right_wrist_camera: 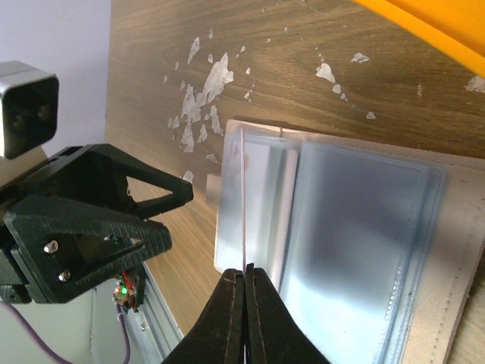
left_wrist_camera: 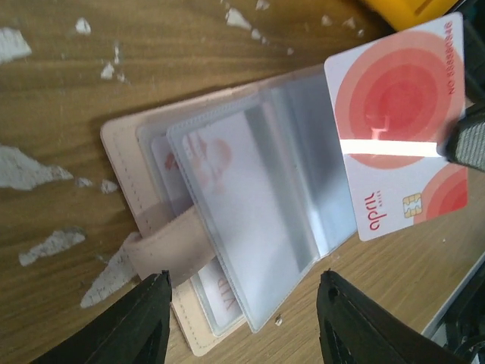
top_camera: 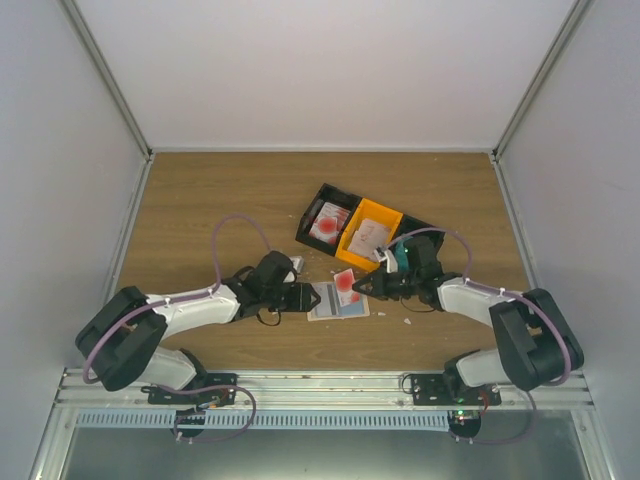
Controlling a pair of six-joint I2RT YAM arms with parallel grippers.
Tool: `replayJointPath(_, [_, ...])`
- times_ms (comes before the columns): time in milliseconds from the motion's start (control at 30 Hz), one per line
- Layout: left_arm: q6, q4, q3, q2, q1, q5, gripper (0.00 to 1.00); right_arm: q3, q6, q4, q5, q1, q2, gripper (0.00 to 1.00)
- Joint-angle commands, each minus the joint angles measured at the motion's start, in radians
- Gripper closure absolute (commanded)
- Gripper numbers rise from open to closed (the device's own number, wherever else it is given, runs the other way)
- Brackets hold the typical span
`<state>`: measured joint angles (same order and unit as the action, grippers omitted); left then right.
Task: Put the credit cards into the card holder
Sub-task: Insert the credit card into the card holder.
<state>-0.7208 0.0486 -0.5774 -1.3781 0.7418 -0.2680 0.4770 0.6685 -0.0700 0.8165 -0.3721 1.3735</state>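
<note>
The beige card holder lies open on the table, its clear sleeves fanned up. A card with red print sits in one sleeve. My right gripper is shut on a white credit card with a red round mark and holds it on edge over the holder. The left wrist view shows the card's face. The right wrist view shows it edge-on above the holder, with the gripper closed on it. My left gripper is open and empty at the holder's snap tab.
A black bin holds another red-marked card. Beside it an orange bin holds pale cards. Both stand just behind the holder. Small white scraps lie on the wood. Enclosure walls stand on both sides.
</note>
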Motion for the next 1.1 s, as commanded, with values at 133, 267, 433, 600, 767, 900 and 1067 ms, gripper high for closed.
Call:
replayJointPath(133, [-0.1, -0.025, 0.03, -0.068, 0.069, 0.078, 0.45, -0.025, -0.041, -0.083, -0.002, -0.01, 0.086, 1.0])
replayJointPath(267, [-0.116, -0.039, 0.031, -0.108, 0.092, 0.079, 0.47, -0.046, -0.018, -0.134, 0.009, -0.017, 0.128, 1.0])
replayJointPath(433, [-0.133, -0.038, 0.031, -0.125, 0.117, 0.108, 0.53, -0.061, 0.008, -0.18, -0.01, -0.023, 0.166, 1.0])
replayJointPath(600, [-0.133, -0.029, 0.035, -0.124, 0.126, 0.133, 0.6, -0.083, 0.065, -0.26, 0.025, -0.027, 0.208, 0.99])
replayJointPath(767, [-0.134, -0.026, 0.04, -0.127, 0.132, 0.137, 0.69, -0.096, 0.114, -0.244, -0.043, -0.027, 0.195, 1.0])
replayJointPath(900, [-0.14, -0.016, 0.048, -0.131, 0.135, 0.137, 0.72, -0.123, 0.165, -0.254, -0.089, -0.028, 0.179, 0.99])
replayJointPath(1067, [-0.144, -0.026, 0.055, -0.136, 0.137, 0.112, 0.74, -0.109, 0.172, -0.277, -0.046, -0.049, 0.216, 1.0])
